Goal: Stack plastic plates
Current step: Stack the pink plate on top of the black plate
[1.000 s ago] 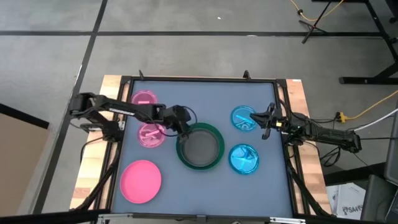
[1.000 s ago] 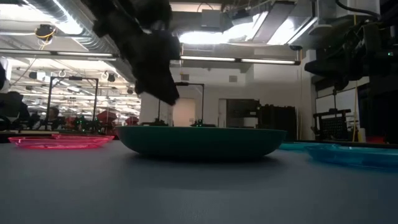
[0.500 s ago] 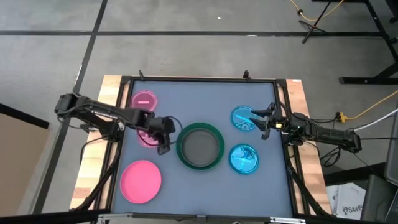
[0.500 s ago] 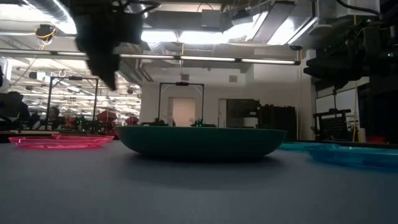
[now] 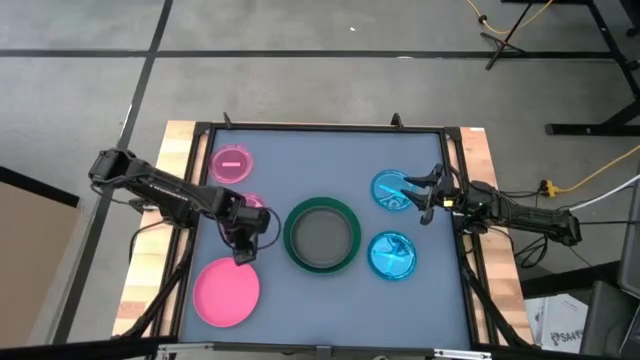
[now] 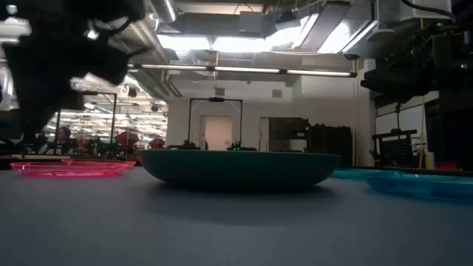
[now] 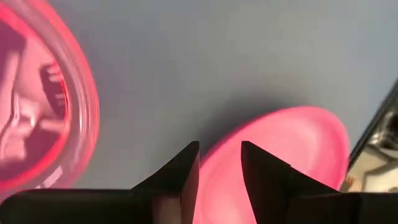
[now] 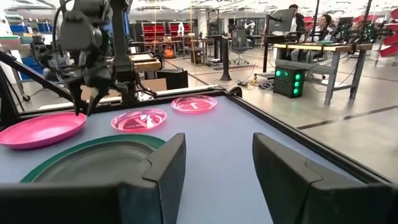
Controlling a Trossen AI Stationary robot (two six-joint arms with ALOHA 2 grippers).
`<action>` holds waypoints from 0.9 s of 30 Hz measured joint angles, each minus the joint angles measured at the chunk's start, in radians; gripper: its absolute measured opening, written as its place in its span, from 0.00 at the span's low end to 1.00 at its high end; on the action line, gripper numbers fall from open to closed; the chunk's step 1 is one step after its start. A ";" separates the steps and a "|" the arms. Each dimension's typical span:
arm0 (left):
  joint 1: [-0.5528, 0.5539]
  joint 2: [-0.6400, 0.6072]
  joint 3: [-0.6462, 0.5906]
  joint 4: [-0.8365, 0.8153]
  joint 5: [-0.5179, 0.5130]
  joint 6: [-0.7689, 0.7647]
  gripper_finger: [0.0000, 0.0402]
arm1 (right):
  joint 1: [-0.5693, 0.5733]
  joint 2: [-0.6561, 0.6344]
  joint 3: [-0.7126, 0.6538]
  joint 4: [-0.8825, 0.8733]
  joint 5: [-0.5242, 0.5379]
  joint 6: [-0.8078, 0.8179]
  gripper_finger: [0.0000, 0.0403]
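The dark green plate lies mid-table with the grey plate inside it. The medium pink plate lies at the near left. Of the two small translucent pink plates, one lies at the far left and the other is half hidden under my left arm. Two translucent blue plates lie on the right. My left gripper points down over the medium pink plate's far rim, its fingers a little apart. My right gripper stands open by the far blue plate.
A raised dark frame runs round the grey table top. Bare table lies between the green plate and the near edge. Beyond the table, the right wrist view shows a workshop with benches and people far off.
My left gripper has gone from the green plate's far left rim toward the table's left and near edges, ending over the far rim of the medium pink plate. The plates lie where they were.
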 joint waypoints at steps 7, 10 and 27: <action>-0.045 0.000 -0.089 0.004 0.006 0.011 0.28 | 0.000 0.000 0.000 0.000 0.000 -0.001 0.44; -0.061 0.000 -0.108 0.015 0.028 0.012 0.28 | 0.000 0.000 0.000 0.000 0.000 -0.001 0.44; -0.124 0.000 -0.207 0.176 0.014 -0.062 0.27 | 0.000 0.000 0.000 -0.001 -0.001 -0.001 0.44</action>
